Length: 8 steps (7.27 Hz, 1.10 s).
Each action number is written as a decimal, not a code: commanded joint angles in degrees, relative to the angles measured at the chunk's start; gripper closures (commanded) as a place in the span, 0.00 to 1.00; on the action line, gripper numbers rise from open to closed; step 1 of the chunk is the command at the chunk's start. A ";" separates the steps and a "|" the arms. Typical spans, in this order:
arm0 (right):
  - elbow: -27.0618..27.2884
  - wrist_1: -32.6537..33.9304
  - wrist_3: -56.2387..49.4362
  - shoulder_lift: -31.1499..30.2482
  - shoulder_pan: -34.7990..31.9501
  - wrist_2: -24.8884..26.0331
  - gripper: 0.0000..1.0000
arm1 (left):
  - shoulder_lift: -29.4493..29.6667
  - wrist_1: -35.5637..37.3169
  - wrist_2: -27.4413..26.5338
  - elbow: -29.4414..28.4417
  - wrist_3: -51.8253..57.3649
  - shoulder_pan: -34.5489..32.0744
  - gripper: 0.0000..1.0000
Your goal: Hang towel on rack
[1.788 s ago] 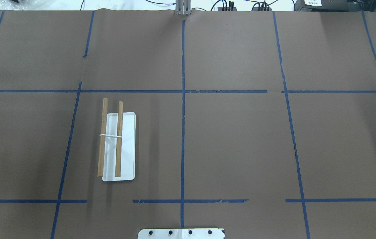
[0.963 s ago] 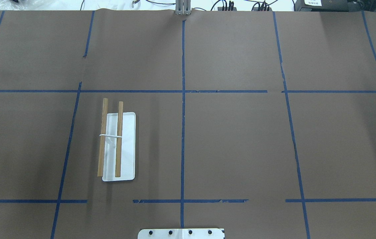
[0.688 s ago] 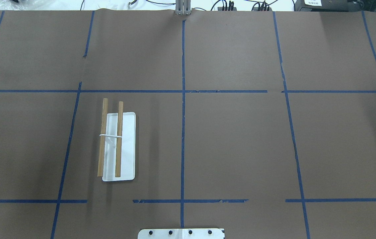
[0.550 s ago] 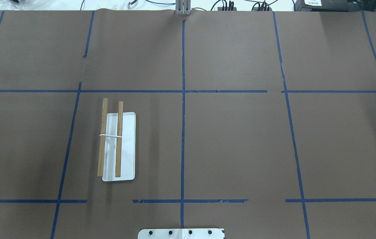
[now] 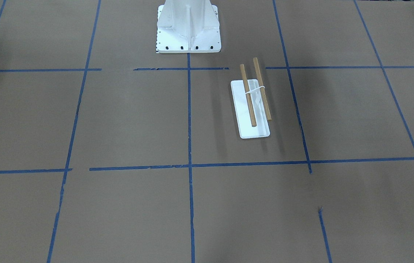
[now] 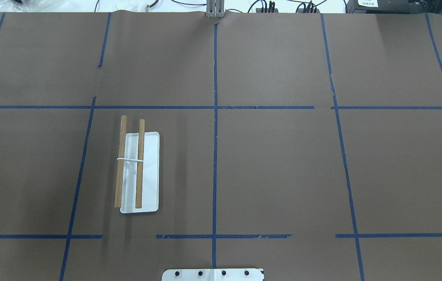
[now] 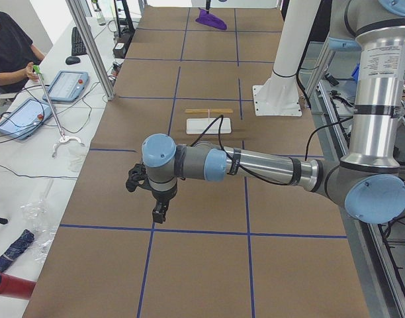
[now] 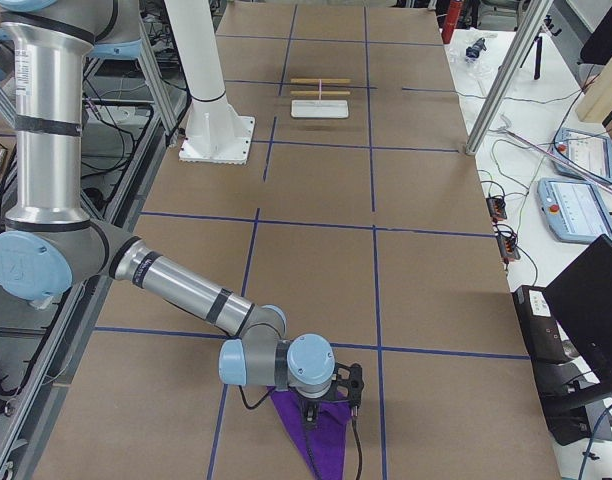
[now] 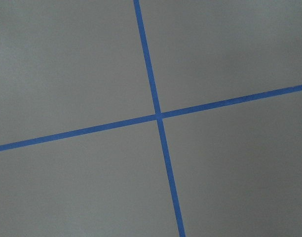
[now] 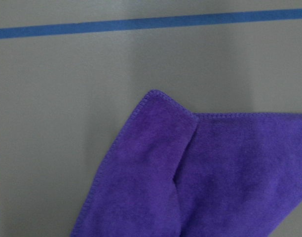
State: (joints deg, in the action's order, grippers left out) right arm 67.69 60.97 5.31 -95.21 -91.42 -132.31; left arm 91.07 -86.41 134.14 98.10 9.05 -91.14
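Observation:
The rack (image 6: pixel 139 171) has two wooden dowels over a white tray base and stands bare on my left half of the table. It also shows in the front view (image 5: pixel 252 104) and both side views (image 7: pixel 209 119) (image 8: pixel 319 95). The purple towel (image 8: pixel 316 440) lies on the table at my far right end; the right wrist view shows its folded corner (image 10: pixel 215 182). My right gripper (image 8: pixel 324 405) hangs just over the towel, and I cannot tell its state. My left gripper (image 7: pixel 159 213) points down over bare table at my far left; I cannot tell its state.
The white robot pedestal (image 5: pixel 188 25) stands at the table's near middle. Blue tape lines grid the brown table cover. A metal post (image 7: pixel 90 46) and an operator (image 7: pixel 7 53) with a grabber stick and teach pendants are along the far side.
Nothing on the table has moved in the overhead view. A small tool tip past the far table edge came into view and drifted left.

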 commanded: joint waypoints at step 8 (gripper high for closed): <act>-11.00 -8.77 -0.13 0.20 0.28 -0.57 0.00 | -0.02 0.01 -0.02 0.34 0.00 0.00 0.00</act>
State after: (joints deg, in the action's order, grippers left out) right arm 57.17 52.49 5.19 -95.10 -91.21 -132.06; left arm 91.05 -86.39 134.13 98.48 9.05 -91.14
